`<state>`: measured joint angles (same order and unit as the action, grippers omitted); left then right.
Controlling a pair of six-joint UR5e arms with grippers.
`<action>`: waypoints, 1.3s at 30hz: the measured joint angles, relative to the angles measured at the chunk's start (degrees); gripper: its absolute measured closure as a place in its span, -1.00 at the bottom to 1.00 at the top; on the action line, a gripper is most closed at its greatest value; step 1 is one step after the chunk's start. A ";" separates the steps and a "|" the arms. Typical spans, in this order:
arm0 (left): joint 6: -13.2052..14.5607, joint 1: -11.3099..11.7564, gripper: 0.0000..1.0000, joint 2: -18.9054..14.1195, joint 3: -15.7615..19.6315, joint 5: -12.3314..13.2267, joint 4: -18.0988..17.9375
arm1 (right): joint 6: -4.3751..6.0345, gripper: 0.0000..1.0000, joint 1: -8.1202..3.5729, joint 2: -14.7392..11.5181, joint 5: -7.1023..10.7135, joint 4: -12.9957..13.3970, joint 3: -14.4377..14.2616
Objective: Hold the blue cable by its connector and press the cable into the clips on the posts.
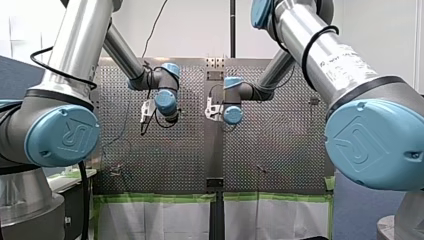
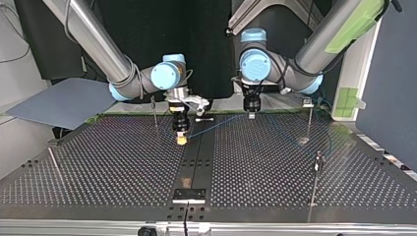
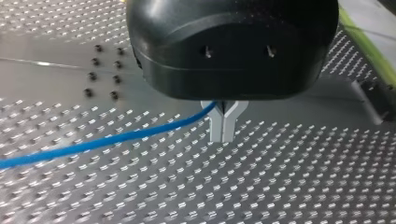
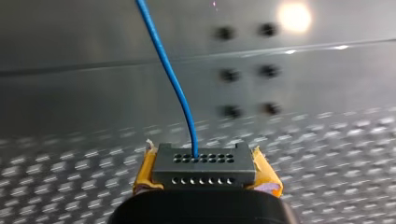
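Blue cable (image 2: 216, 125): mid-frame in top view.
Right gripper (image 4: 204, 173): yellow pads (image 4: 144, 170) clamped on connector (image 4: 204, 162).
Left gripper (image 3: 223, 125): fingers (image 3: 216, 127) pinching cable.

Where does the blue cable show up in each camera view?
Front view: not discernible.
Top view: blue cable spans from my right gripper to my left gripper.
Left wrist view: runs sideways from between the fingers.
Right wrist view: rises from the connector.
Shared landmark: table's smooth middle strip.
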<state>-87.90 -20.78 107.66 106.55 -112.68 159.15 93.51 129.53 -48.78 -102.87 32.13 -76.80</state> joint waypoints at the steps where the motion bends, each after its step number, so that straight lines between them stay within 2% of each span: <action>1: 0.05 -0.21 1.00 0.27 0.42 -0.06 -0.42 | 0.13 1.00 0.01 0.43 -0.08 0.43 -0.44; 8: 0.42 -2.54 1.00 3.22 3.66 -0.40 -3.66 | 0.76 1.00 0.21 2.08 -0.60 3.84 -3.84; 12: 0.47 -4.49 1.00 5.25 5.06 -1.88 -5.69 | 0.86 1.00 0.27 2.58 -0.90 6.06 -6.08; 20: 0.37 -7.88 1.00 8.65 4.22 -5.18 -9.10 | 0.84 1.00 0.48 4.95 -1.02 9.54 -10.19; 24: 0.26 -9.66 1.00 10.69 3.35 -6.86 -11.14 | 0.80 1.00 0.78 5.24 -0.64 10.99 -12.14; 29: 0.13 -10.50 1.00 13.12 2.72 -7.43 -13.59 | 0.99 1.00 1.23 5.29 -0.35 11.97 -14.48; 34: 0.10 -10.89 1.00 15.53 2.11 -7.57 -16.00 | 2.53 1.00 1.42 5.36 -1.09 12.12 -16.76; 39: 0.16 -11.03 1.00 17.63 1.96 -7.62 -18.08 | 3.98 1.00 0.83 5.40 -2.97 12.35 -19.10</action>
<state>-87.74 -31.81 125.29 108.51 -120.30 141.07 97.49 130.35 -43.38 -105.84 44.48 -95.90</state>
